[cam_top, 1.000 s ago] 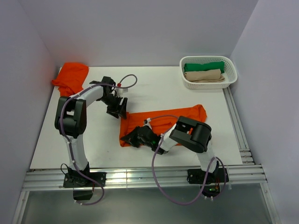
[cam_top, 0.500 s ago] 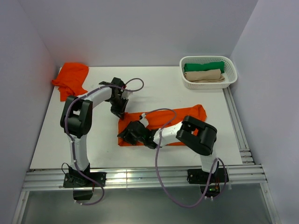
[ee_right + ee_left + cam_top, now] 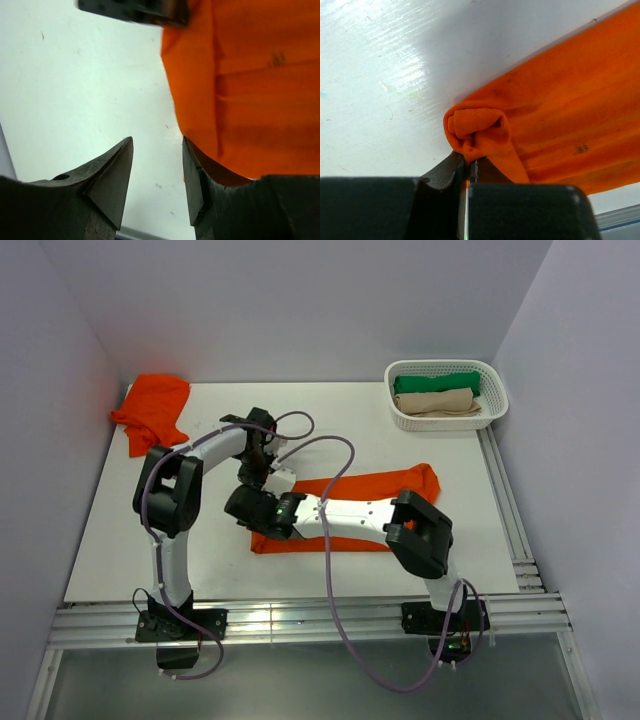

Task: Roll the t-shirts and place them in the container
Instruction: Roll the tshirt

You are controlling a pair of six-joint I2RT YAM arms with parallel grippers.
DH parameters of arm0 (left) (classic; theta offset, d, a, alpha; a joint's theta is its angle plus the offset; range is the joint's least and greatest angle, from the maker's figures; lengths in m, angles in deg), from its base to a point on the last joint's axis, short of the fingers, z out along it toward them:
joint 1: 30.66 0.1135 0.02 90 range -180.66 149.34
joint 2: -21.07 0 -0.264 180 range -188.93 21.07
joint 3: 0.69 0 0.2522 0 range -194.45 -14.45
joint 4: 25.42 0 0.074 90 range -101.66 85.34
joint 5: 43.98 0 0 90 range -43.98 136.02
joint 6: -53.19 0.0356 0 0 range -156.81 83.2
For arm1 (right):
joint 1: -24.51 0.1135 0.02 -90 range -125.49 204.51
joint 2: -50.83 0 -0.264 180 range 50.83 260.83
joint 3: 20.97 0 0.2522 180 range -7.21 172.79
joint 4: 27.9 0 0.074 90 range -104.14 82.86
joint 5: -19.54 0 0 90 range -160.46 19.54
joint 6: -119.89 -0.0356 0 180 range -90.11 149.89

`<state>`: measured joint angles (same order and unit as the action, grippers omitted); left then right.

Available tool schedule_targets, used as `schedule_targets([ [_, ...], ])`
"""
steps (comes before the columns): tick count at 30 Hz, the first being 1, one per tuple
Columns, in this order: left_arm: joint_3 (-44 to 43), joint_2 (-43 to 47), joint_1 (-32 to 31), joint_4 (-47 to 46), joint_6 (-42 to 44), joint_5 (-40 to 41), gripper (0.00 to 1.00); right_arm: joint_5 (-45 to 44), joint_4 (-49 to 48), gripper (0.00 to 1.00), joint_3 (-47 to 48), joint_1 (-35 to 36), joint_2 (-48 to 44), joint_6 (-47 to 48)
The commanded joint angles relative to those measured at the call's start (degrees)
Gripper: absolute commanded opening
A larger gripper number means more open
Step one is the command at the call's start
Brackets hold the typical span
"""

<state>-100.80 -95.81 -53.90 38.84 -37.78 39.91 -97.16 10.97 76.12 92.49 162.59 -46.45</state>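
While left gripper point(image 3: 466, 167) pinches soft orange t-shirt point(image 3: 560, 120) corner, right gripper point(image 3: 157, 172) parted, empty.

I count two orange tees: one point(image 3: 385, 483) spread flat just in front of my arms, one point(image 3: 153, 407) bunched far left of the basket point(image 3: 445, 418). One white basket, holding two folded cloths: one green point(image 3: 436, 383), one tan point(image 3: 436, 402). Two arms, two grippers.
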Motion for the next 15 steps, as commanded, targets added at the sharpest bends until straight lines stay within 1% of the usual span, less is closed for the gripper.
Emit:
schedule_targets([
  [1, -1.98, 1.30, -1.01, 2.06, -0.61, 2.33, 0.04, -8.71, 11.02, 0.51, 6.39, 0.39, 4.33, 3.38],
  [5, -2.86, 0.87, -1.28, 2.67, -0.96, 2.42, 0.04, -9.68, 13.21, 0.51, 13.67, 0.22, 10.12, 5.67],
  [8, -3.21, 0.95, -1.45, 3.20, -1.05, 2.59, 0.05, -11.88, 16.03, 0.50, 17.47, 0.13, 13.29, 6.72],
  [11, -3.56, 0.95, -1.80, 3.46, -1.05, 2.86, 0.06, -13.55, 16.38, 0.50, 19.93, 0.04, 15.84, 7.78],
  [15, -3.65, 0.95, -1.98, 3.82, -1.05, 3.03, 0.06, -13.56, 18.40, 0.50, 22.49, 0.13, 18.48, 8.22],
])
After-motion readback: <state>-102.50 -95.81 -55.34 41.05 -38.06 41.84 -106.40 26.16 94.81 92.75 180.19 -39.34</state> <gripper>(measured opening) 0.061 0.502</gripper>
